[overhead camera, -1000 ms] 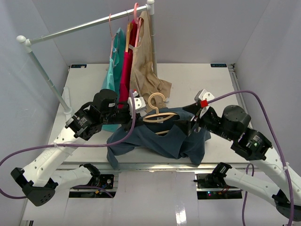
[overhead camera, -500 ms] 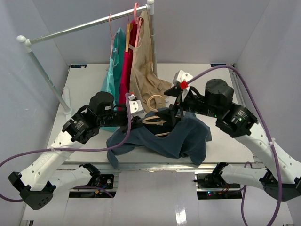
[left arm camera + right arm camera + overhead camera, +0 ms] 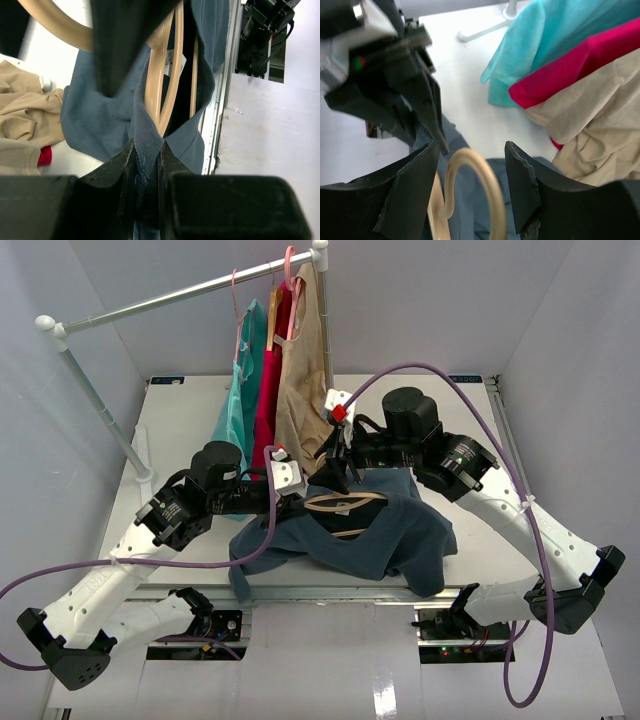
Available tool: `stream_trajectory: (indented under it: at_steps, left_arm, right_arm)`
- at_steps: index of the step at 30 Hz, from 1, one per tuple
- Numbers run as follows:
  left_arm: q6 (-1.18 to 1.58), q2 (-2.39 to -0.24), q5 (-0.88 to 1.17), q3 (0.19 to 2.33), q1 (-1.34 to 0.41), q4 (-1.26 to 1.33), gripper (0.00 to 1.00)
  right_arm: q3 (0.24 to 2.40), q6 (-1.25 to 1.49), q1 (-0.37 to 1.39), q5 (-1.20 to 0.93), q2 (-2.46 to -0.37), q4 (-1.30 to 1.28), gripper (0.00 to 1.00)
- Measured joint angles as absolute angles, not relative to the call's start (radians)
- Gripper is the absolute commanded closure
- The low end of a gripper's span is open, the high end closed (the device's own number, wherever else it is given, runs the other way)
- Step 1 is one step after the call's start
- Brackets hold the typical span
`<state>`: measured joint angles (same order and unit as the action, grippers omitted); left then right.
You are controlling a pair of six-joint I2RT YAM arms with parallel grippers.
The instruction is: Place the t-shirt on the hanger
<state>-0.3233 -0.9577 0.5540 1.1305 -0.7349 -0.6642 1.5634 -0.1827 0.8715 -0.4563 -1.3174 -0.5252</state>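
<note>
**A:** Where was the dark slate-blue cotton t-shirt [image 3: 400, 535]?

**B:** It lay crumpled on the near part of the white table [image 3: 470, 430], between the two arms. Its lower folds reached the front edge.

**A:** And the light tan wooden hanger [image 3: 345, 503]?

**B:** It lay on top of the shirt with its wooden arms partly inside the neck opening. In the left wrist view the wood ran through the gap in the blue fabric.

**A:** What was the left gripper [image 3: 145, 152] doing?

**B:** It was pinched tight on a fold of the ribbed collar edge, just beside the wood. No gap showed between the jaws apart from the cloth itself.

**A:** And the right gripper [image 3: 472, 150]?

**B:** It hung over the curved peach-orange hook [image 3: 470, 165]. Its fingers [image 3: 415, 190] were spread apart and the hook stood between them. Some space showed on each side, so they had not closed on it.

**A:** Was anything behind them?

**B:** A turquoise garment [image 3: 238, 410], a red garment [image 3: 268, 390] and a beige garment [image 3: 305, 380] hung from a metal rail [image 3: 180, 290] at the far left. The beige one's lower end was bunched on the table just behind the shirt.
</note>
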Motion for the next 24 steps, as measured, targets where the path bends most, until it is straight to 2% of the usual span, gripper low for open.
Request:
stream_trajectory:
  at_steps: [1,3,4,6,7,8,9,10,13,19,24]
  left_arm:
    - [-0.323,-0.957,0.554,1.131,-0.735,-0.66,1.0]
    - [-0.319,-0.956,0.553,1.131,-0.735,-0.651,1.0]
    - [-0.317,-0.956,0.553,1.131,-0.735,-0.648,1.0]
    - [-0.315,-0.956,0.554,1.13,-0.735,-0.642,1.0]
    - [-0.315,-0.956,0.552,1.13,-0.735,-0.635,1.0]
    - [-0.316,-0.957,0.546,1.129,-0.735,-0.625,0.95]
    - [-0.316,-0.959,0.547,1.128,-0.735,-0.62,0.86]
    - [-0.316,-0.961,0.549,1.128,-0.734,-0.615,0.67]
    - [-0.301,-0.976,0.538,1.141,-0.736,-0.601,0.47]
    - [-0.251,-1.029,0.383,1.284,-0.731,-0.627,0.37]
    - [-0.222,-0.995,0.196,1.374,-0.731,-0.609,0.35]
  right_arm:
    - [1.548,-0.182,0.871,-0.462,-1.311,-0.528,0.47]
    - [1.522,-0.18,0.871,-0.472,-1.297,-0.528,0.62]
    - [1.51,-0.177,0.871,-0.476,-1.288,-0.528,0.63]
    - [1.502,-0.168,0.871,-0.482,-1.276,-0.528,0.92]
    - [1.501,-0.162,0.87,-0.489,-1.271,-0.528,0.92]
    - [1.501,-0.149,0.87,-0.503,-1.268,-0.527,0.92]
    - [1.501,-0.149,0.873,-0.505,-1.263,-0.524,0.92]
    - [1.501,-0.152,0.876,-0.505,-1.257,-0.521,0.92]
    - [1.501,-0.157,0.877,-0.493,-1.242,-0.528,0.92]
    - [1.595,-0.196,0.87,-0.355,-1.216,-0.627,0.92]
    - [1.707,-0.232,0.862,-0.234,-1.151,-0.658,0.92]
